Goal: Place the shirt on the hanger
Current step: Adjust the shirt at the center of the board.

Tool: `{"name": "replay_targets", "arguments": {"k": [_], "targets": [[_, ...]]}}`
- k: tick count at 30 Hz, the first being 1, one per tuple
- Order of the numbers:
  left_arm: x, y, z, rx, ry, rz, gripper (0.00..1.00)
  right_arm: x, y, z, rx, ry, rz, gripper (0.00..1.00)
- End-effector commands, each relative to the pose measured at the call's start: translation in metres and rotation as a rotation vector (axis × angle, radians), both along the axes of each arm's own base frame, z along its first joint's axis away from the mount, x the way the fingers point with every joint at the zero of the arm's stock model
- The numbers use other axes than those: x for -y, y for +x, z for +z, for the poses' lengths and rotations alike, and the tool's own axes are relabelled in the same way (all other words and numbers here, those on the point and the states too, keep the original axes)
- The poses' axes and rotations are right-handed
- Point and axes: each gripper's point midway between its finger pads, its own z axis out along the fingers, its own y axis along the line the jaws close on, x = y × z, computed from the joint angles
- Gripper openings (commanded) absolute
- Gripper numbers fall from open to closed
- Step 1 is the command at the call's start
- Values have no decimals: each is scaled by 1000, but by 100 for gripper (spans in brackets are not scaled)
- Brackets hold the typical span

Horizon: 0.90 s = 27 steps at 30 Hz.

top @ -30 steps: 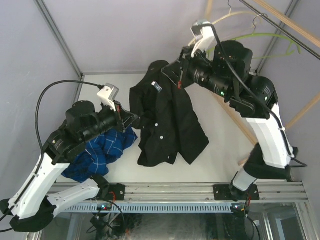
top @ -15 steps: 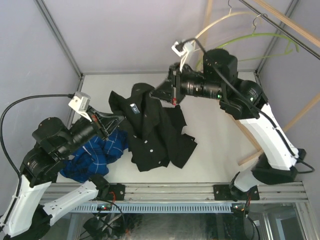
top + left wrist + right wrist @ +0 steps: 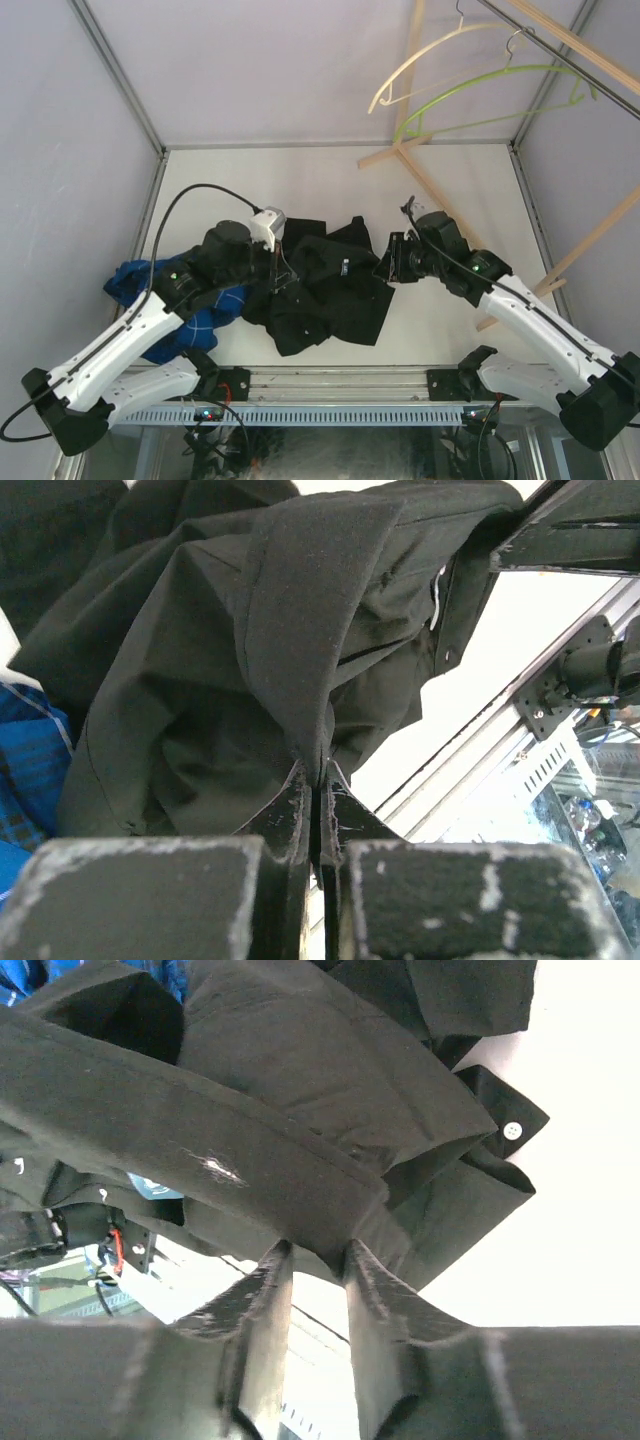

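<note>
I count two shirts on my overhead feed: one black shirt (image 3: 320, 290) just off centre toward six o'clock and one blue plaid shirt (image 3: 185, 325) at eight o'clock. Two hangers sit at one o'clock: one lime-green hanger (image 3: 480, 77) and one cream hanger (image 3: 430, 48). Two arms: left arm (image 3: 120, 335) at seven, right arm (image 3: 530, 320) at five.

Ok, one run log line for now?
left gripper: shut on shirt; right gripper: open at shirt; shirt: heaped on table; hanger: bare
</note>
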Motion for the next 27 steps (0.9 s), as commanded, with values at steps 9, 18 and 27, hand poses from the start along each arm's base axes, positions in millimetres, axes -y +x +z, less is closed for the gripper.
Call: {"name": "replay_targets", "arguments": {"k": [9,18,27], "targets": [[5,17,14,51,-62,79,0,1,6,8,216,195,-242,66],[4,25,25,77,-46,104,0,8,-25,-51,289,302,-246,71],[1,31,36,99,-31,124,0,11,-21,-77,341,336,-262,65]]}}
